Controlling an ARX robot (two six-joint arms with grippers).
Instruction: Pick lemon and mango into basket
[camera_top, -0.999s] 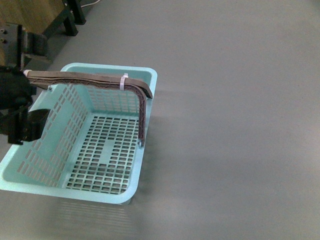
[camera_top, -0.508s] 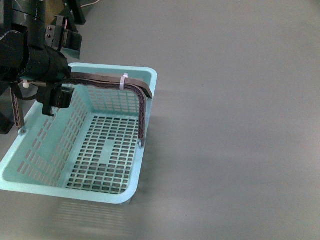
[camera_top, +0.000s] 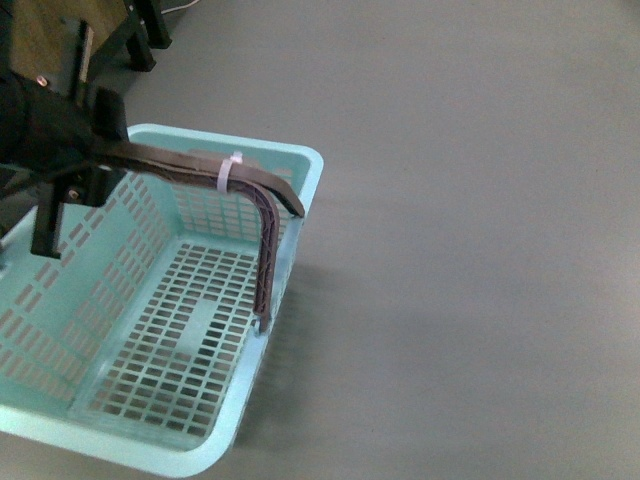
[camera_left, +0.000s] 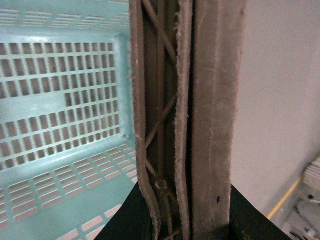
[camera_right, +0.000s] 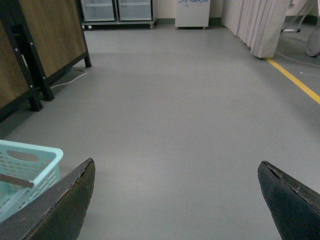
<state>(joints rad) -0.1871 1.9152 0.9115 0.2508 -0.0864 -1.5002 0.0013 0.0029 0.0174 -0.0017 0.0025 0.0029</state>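
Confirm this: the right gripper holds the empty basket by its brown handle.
Wrong in one point: the left gripper, not the right, holds the handle. The front view shows it clamped on the handle of the empty basket. The right wrist view shows the right gripper open over the floor, holding nothing.

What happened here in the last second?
The left gripper lifted and turned the basket by its brown handle. The basket now looks lifted toward the camera and slightly turned. It stays empty.
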